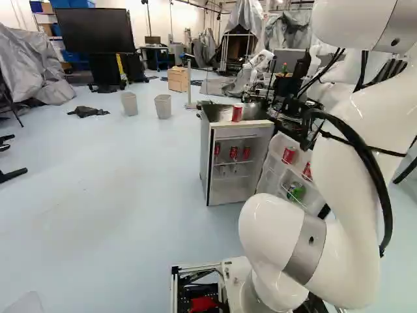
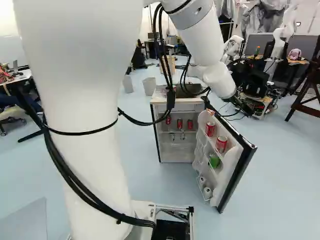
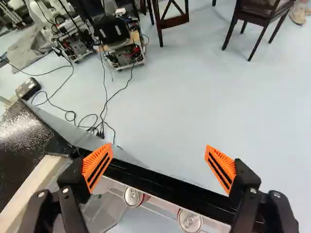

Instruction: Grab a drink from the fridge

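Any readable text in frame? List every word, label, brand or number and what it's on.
None readable.
Red can on top of the fridge: print too small.
Red cans inside: too small.
Red cans in the door: markings visible, not legible.
Green can: too small.
Can lids, wrist view: marks too blurred.

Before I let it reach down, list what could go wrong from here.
The open end effector hangs over the edge of the fridge door; descending there could bump or swing it. The red can near the front of the fridge top might topple if the arm brushes it. Looping cables may snag.
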Robot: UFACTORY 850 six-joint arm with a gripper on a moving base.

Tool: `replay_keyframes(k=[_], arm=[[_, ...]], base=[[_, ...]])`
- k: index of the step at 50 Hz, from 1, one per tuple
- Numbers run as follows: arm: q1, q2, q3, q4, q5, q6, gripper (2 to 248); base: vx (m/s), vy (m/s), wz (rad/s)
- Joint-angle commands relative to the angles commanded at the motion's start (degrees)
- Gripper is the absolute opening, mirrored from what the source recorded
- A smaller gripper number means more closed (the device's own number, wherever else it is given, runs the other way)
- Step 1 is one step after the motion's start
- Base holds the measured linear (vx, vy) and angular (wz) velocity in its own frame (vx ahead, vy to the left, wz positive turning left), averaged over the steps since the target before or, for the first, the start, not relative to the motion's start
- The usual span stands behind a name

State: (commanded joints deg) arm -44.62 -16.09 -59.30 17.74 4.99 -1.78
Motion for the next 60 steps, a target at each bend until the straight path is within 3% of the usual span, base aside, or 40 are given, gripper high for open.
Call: replay_keyframes(k=[60], arm=[[-5.1,-13.3,-16.7,0.0,-24.5,0.0,247]], base=[[0.0,0.0,0.0]])
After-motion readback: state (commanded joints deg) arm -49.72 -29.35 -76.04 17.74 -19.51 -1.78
